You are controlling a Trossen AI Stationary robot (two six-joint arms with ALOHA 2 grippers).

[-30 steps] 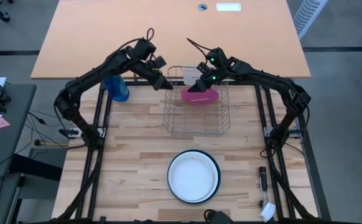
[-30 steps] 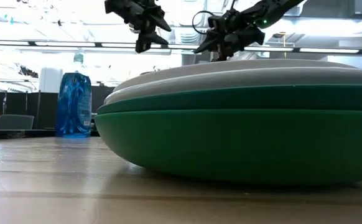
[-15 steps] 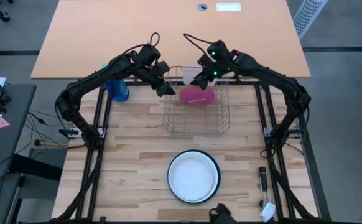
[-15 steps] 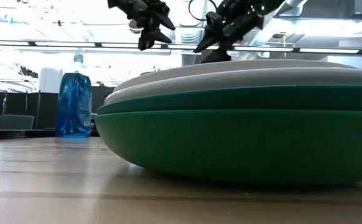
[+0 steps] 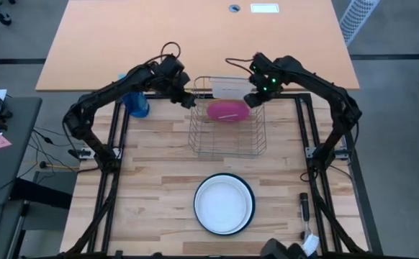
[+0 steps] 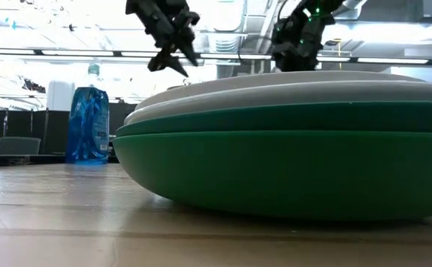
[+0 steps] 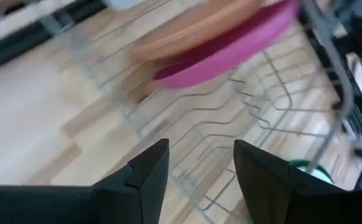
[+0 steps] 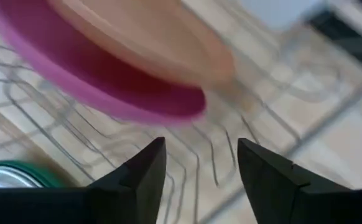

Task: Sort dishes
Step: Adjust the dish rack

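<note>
Left pincer (image 5: 189, 103), fingers apart and empty, hovers at the wire rack's (image 5: 227, 144) left edge; right pincer (image 5: 250, 101), likewise apart, at its right. Inside the rack lean a magenta plate (image 5: 228, 111) and salmon plate (image 7: 199, 28). A white-on-green plate stack (image 5: 224, 204) sits on the table (image 5: 152, 180).

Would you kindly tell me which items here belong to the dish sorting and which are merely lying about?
Part of the job:
- magenta plate in the wire rack, with a salmon-orange plate leaning against it
- white plate stacked on the green plate at the table's front

Just lying about:
- blue dish soap bottle
- dark-handled tool near the right edge
</note>
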